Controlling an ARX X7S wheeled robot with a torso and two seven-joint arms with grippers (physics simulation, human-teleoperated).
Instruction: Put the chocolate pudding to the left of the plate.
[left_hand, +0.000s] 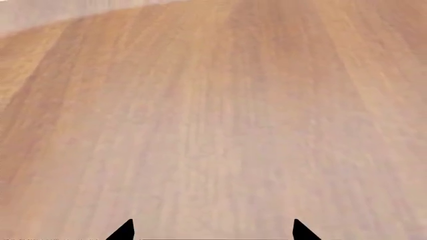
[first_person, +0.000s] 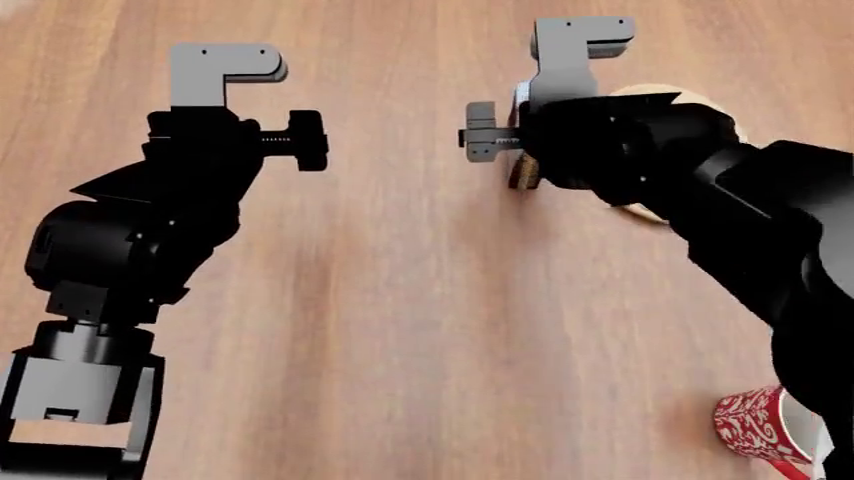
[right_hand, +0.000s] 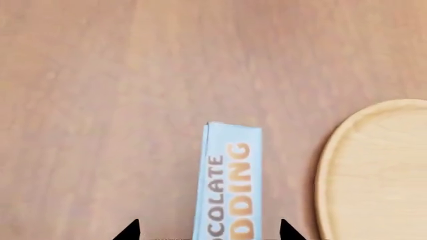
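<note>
The chocolate pudding (right_hand: 230, 185) is a narrow white-blue carton with orange and brown lettering, on the wooden table between the spread fingers of my right gripper (right_hand: 210, 232), with a gap on each side. The light-tan wooden plate (right_hand: 373, 175) lies just beside it, apart from it. In the head view the right gripper (first_person: 527, 150) hangs over the pudding (first_person: 522, 172), of which only a brown-red sliver shows, and covers most of the plate (first_person: 647, 95). My left gripper (left_hand: 212, 232) is open and empty over bare table, at the left in the head view (first_person: 234, 130).
A red patterned cup (first_person: 754, 425) stands at the near right, beside my right arm. The wooden table (first_person: 400, 330) stretches between the two arms. A pale edge of the table (left_hand: 40, 15) shows in the left wrist view.
</note>
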